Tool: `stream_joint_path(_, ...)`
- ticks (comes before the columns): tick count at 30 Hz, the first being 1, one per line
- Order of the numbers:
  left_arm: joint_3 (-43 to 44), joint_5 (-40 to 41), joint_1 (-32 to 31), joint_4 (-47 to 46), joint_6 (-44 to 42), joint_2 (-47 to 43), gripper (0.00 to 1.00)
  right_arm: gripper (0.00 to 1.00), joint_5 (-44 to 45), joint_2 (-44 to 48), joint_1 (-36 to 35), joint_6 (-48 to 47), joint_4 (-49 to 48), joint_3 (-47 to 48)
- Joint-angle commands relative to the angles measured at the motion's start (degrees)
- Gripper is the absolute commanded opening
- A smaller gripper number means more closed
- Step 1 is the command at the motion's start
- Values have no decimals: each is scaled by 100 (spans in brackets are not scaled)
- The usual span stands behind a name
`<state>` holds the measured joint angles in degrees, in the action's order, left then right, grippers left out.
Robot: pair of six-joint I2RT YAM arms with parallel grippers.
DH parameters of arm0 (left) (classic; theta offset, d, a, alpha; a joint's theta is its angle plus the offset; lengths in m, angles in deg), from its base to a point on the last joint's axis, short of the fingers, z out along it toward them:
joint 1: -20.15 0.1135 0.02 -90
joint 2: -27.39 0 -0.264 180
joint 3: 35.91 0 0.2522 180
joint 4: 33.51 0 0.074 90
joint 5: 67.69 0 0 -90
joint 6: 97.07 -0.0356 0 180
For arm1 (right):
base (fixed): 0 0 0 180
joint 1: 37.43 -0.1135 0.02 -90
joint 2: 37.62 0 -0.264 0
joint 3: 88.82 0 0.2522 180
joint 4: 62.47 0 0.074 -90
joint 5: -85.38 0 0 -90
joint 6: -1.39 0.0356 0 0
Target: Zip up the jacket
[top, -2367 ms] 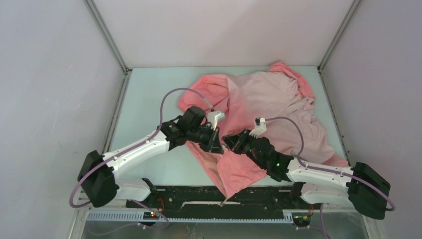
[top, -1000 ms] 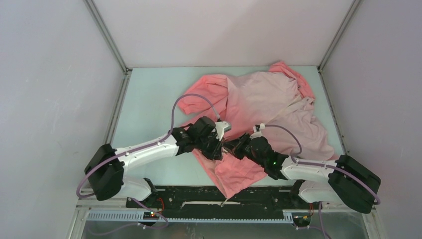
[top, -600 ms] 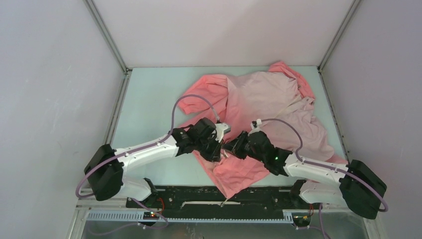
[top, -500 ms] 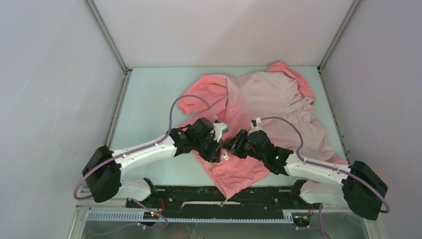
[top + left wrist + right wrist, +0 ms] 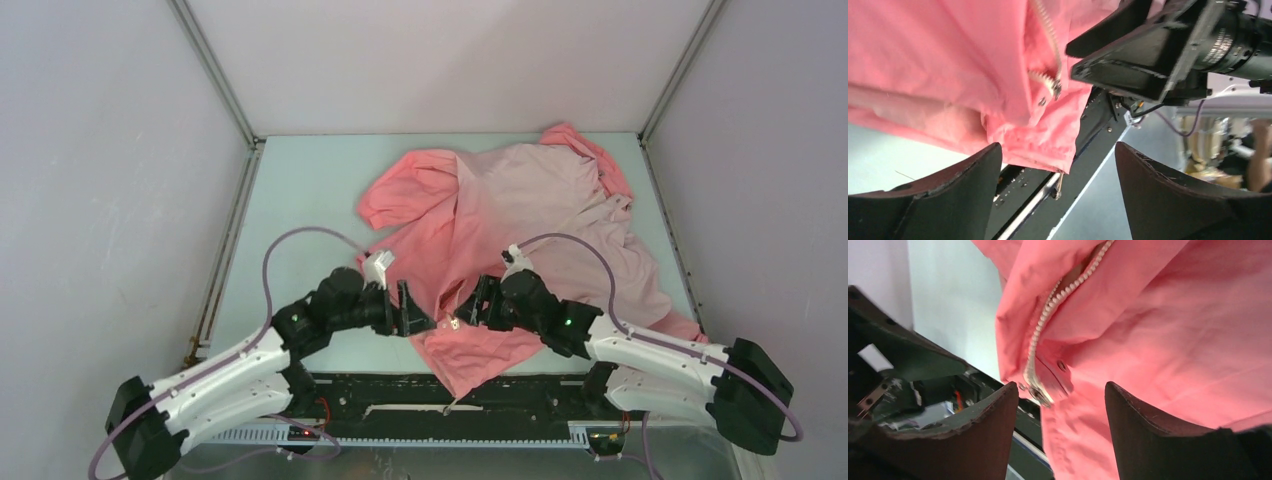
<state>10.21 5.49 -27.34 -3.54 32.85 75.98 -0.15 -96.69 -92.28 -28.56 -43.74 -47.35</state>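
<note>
The jacket point(image 5: 540, 200) lies spread on the table, coral at the left and near end, pale pink at the right. Its light zipper point(image 5: 1048, 315) runs down to a metal slider point(image 5: 455, 322) near the hem. My left gripper point(image 5: 410, 310) is open just left of the hem, holding nothing. My right gripper point(image 5: 470, 303) is open just right of the slider, over the fabric. In the left wrist view the slider point(image 5: 1055, 89) hangs ahead of the open left gripper point(image 5: 1058, 147). In the right wrist view the slider point(image 5: 1040, 395) sits by the left fingertip of the open right gripper point(image 5: 1060, 386).
The hem's corner hangs over the black rail point(image 5: 430, 390) at the table's near edge. Bare table point(image 5: 300, 200) shows left of the jacket. Grey walls with metal posts close in the back and both sides. Purple cables loop above both arms.
Both grippers have opened and let go of the jacket by the zipper's lower end. The left arm has drawn back to the left and nearer. The right arm has come lower and turned.
</note>
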Motion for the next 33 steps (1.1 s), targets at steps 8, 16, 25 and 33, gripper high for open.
stream_joint_path(8, -1824, 1786, -863, -2554, 4308, -1092, 67, 63, -1018, 556, 420, -2954, 194, 100)
stream_joint_path(16, -2020, 2428, -1516, -3805, 4698, -97, 48, 59, -1231, 794, 413, -4495, -165, 95)
stream_joint_path(25, -2153, 3096, -2019, -3441, 5754, -102, 65, 59, -1171, 1254, 438, -4895, -180, 29)
stream_joint_path(33, -2053, 3100, -2072, -4077, 6053, 1057, 60, 61, -1440, 2035, -111, -6659, -1181, -786)
